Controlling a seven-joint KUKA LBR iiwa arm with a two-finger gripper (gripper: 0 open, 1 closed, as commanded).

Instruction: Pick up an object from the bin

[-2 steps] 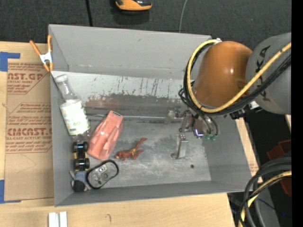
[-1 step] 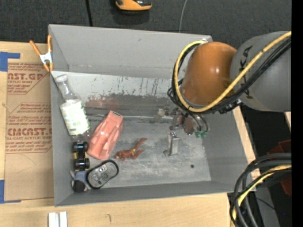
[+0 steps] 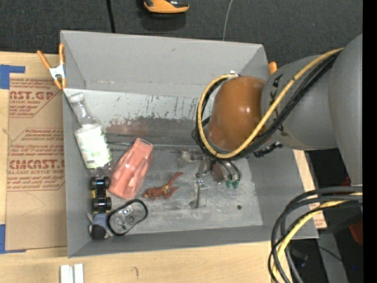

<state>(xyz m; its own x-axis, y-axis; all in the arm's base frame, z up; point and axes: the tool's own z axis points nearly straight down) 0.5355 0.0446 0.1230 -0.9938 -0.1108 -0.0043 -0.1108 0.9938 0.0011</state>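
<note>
My gripper (image 3: pixel 199 191) hangs low over the bin's floor, right of centre, under the orange wrist cover. Nothing shows in it. Just to its left lies a small red-brown toy figure (image 3: pixel 164 188), flat on the floor and apart from the gripper. Further left a pink packet (image 3: pixel 132 167) lies at a slant. A small green thing (image 3: pixel 232 183) sits close to the gripper's right side.
A clear bottle with a white and green label (image 3: pixel 91 143) lies along the left wall. Below it stand a black toy car (image 3: pixel 100 194) and a black oval thing with a grey face (image 3: pixel 126 215) in the front left corner. The arm covers the bin's right side.
</note>
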